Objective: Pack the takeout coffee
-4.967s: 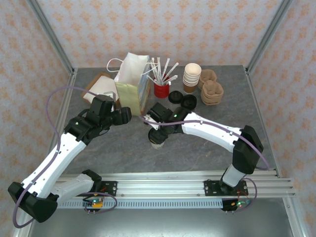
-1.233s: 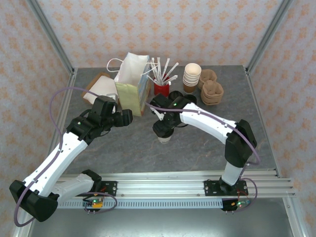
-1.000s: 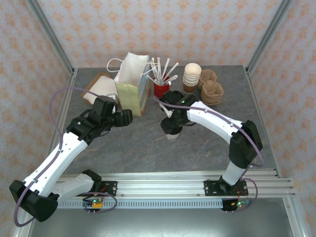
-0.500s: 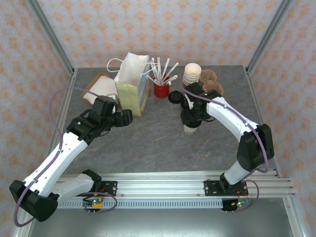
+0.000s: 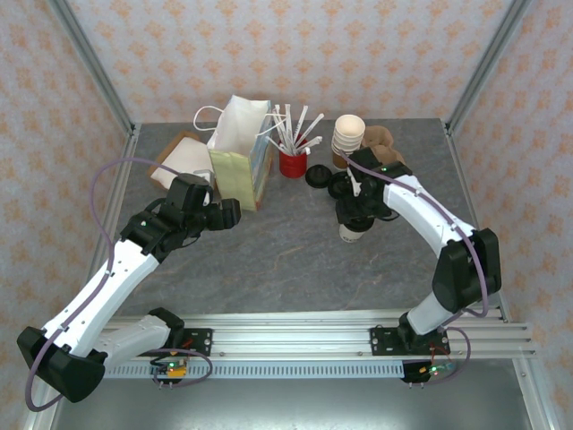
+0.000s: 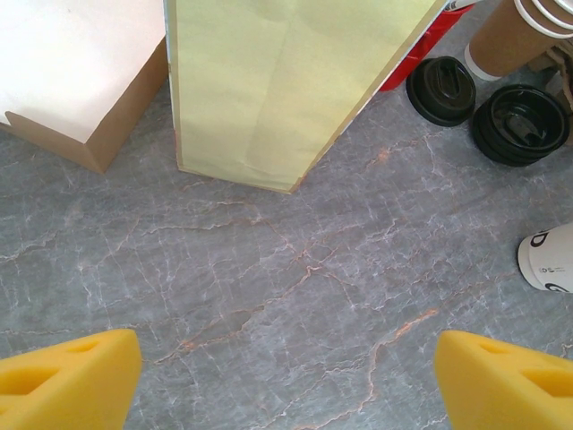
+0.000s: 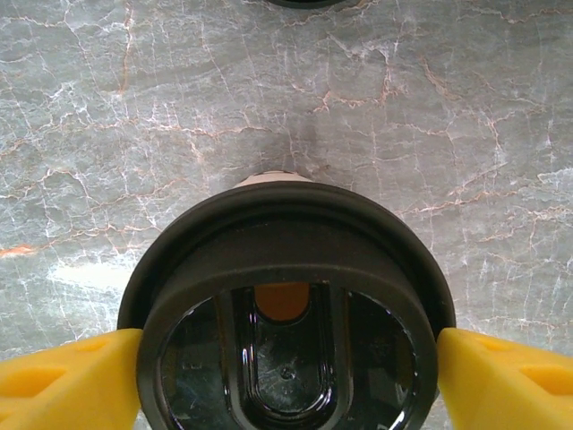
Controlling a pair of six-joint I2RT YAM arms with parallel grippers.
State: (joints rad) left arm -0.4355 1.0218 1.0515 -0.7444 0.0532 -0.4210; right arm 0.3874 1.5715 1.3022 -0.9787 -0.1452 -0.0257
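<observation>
The takeout coffee point(image 5: 355, 230), a cream cup under a black lid point(image 7: 286, 358), stands upright on the grey table right of centre. My right gripper point(image 5: 358, 215) sits over it from above. Its yellow fingertips point(image 7: 72, 376) lie against the lid's rim on both sides with no gap showing; whether they still press I cannot tell. In the left wrist view the cup point(image 6: 548, 258) shows at the right edge. My left gripper point(image 5: 228, 212) hovers open in front of the paper bag point(image 5: 242, 152), nothing between its fingers point(image 6: 67, 381). The bag's yellow side point(image 6: 277, 81) faces it.
Two loose black lids point(image 5: 318, 176) point(image 5: 343, 185) lie behind the coffee. A stack of lidless cream cups point(image 5: 347, 139), a red cup of straws point(image 5: 292, 161) and brown pulp trays point(image 5: 380, 136) stand at the back. A flat brown box point(image 5: 183, 159) lies left of the bag.
The right arm has carried the coffee from the middle of the table to the right, close to the loose lids. The left arm has not moved.
</observation>
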